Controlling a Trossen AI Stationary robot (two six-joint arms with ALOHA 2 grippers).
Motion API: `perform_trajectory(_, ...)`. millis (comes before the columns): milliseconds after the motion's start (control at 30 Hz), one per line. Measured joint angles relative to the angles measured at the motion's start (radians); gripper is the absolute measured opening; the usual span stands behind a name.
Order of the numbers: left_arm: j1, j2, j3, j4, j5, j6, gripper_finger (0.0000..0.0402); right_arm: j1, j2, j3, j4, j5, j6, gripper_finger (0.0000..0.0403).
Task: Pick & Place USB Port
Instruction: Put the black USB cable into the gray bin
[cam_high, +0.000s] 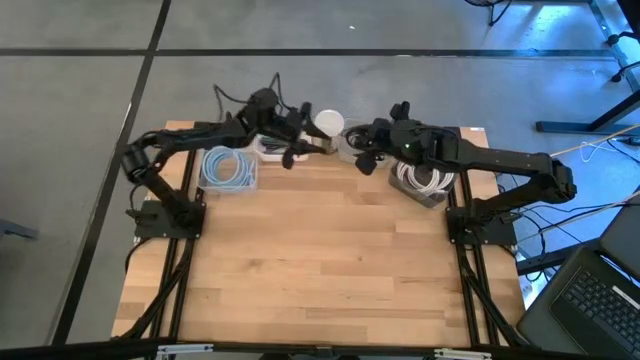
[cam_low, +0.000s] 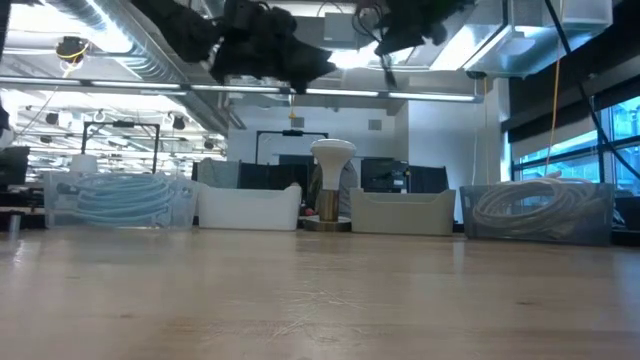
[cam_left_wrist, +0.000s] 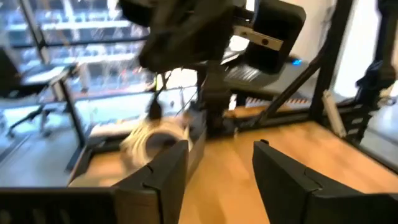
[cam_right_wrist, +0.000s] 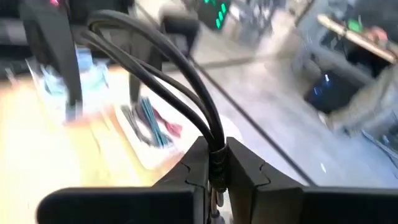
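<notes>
My right gripper (cam_right_wrist: 214, 163) is shut on a black USB cable (cam_right_wrist: 163, 57) and hovers high above the far middle of the table (cam_high: 366, 160). In the left wrist view the cable's plug end (cam_left_wrist: 154, 109) hangs below that arm. My left gripper (cam_left_wrist: 221, 163) is open and empty. It is raised above the white bin (cam_high: 268, 149), close to the left of the right gripper. In the low view both grippers show at the top, left (cam_low: 262, 48) and right (cam_low: 398, 28), with a thin black strand (cam_low: 386, 66) hanging under the right one. My right gripper pinches several black strands of the looped cable (cam_right_wrist: 215, 147) between its two fingers. The loops arch away beyond the fingertips. The cable is lifted clear of the table and the bins, with its plug end hanging free.
A row stands along the far edge: a clear bin of blue cable (cam_high: 228, 168), a white bin (cam_low: 250, 208), a white mushroom-shaped lamp (cam_high: 328, 123), a beige bin (cam_low: 402, 212) and a clear bin of white cable (cam_high: 425, 180). A white tray with coloured cables (cam_right_wrist: 149, 127) lies below the left gripper. Bare wood fills the near half (cam_high: 320, 260).
</notes>
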Motion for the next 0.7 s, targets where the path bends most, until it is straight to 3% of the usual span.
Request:
perform_trajectory(133,0.045,-0.129,0.0,-0.308,-0.023,0.101,0.0181,-0.009,-0.01,0.009,-0.18,0.046,0.063,0.003)
perform_trajectory(333,0.075,-0.351,-0.03,-0.689,-0.205,0.253,0.0177,-0.045,-0.036,0.008,-0.427,0.059,0.176,0.003)
perform_trajectory(500,0.127,-0.537,-0.165,-0.747,-0.211,0.269,0.017,-0.048,-0.144,-0.035,-0.51,0.137,0.229,0.003)
perform_trajectory(700,0.215,-0.75,-0.369,-0.681,-0.21,0.182,0.0164,-0.049,-0.331,-0.156,-0.459,0.119,0.265,0.003)
